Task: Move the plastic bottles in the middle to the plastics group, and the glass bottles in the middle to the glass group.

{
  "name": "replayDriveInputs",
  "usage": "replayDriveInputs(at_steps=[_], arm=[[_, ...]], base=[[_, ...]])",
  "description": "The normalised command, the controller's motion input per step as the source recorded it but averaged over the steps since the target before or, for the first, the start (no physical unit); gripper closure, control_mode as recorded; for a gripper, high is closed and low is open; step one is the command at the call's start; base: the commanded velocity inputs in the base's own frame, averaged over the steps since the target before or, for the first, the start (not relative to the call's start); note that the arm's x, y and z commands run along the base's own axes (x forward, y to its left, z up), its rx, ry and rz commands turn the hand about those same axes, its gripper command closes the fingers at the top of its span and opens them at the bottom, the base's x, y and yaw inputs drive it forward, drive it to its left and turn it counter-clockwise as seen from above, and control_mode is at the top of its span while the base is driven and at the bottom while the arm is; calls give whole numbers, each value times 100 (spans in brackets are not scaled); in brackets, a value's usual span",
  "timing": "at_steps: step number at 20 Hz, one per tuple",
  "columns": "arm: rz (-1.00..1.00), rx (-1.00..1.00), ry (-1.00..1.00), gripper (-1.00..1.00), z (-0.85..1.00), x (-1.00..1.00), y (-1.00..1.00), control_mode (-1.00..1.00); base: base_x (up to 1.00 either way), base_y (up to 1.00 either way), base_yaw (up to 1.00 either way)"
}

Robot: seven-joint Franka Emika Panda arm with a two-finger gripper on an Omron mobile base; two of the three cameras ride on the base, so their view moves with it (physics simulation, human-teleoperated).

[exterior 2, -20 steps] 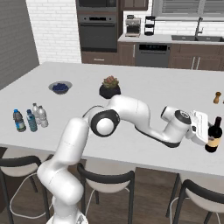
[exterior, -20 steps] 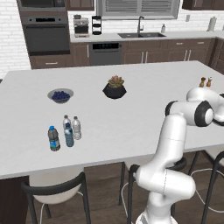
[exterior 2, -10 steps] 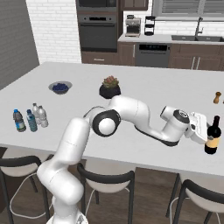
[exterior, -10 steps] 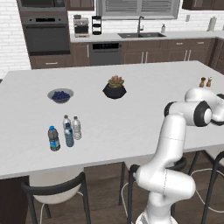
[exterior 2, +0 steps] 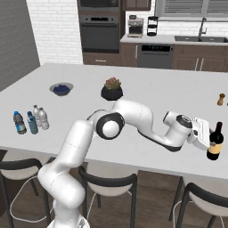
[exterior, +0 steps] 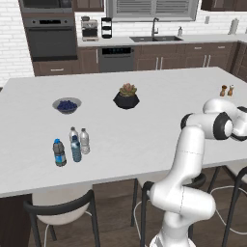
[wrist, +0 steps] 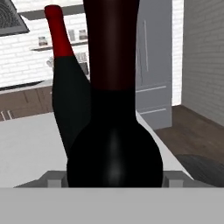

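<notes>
Tool (exterior 2: 204,136): set wide around the belly of the dark bottle (wrist: 113,162), grey fingers (wrist: 54,178) against both flanks; holding it, by the look.
Task thing: dark bottle upright at the right end of the bench (exterior 2: 178,89), near the front edge; cannot tell from the base views whether its foot rests on the top or hangs just above it.
Goal for it: glass group, on the same end of the bench, where the red-topped bottle stands.
Risk, slip: round glossy belly held at its widest part, so likely to twist or drop out under a quick swing.
Risk, knock: second dark bottle with a red top (wrist: 68,87) just behind the held one, close enough to be tipped by a sideways pull.
Risk, edge: bench edge close by, so a lost grip here probably means a fall to the floor.
Risk, arrival: red-topped bottle tall and slim, easily bowled over by a low approach.
Left to do: only set down and release the dark bottle; water bottles (exterior: 76,149) already grouped at the far left front of the bench, well apart from the tool.
Around: potted plant (exterior 2: 112,89) and dark bowl (exterior 2: 61,89) mid-bench, off the short path to the glass group.
In the way: nothing seen.
</notes>
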Motion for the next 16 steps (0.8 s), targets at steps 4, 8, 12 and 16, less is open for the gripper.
replayDriveInputs(at_steps=[4,8,12,16], arm=[[0,0,0,100,-45,0,0,-100],[0,0,-1,100,-19,0,0,-100],[0,0,-4,100,0,8,0,-100],[0,0,-2,100,0,15,0,-100]], base=[[0,0,0],[0,0,0],[0,0,0],[0,0,0]])
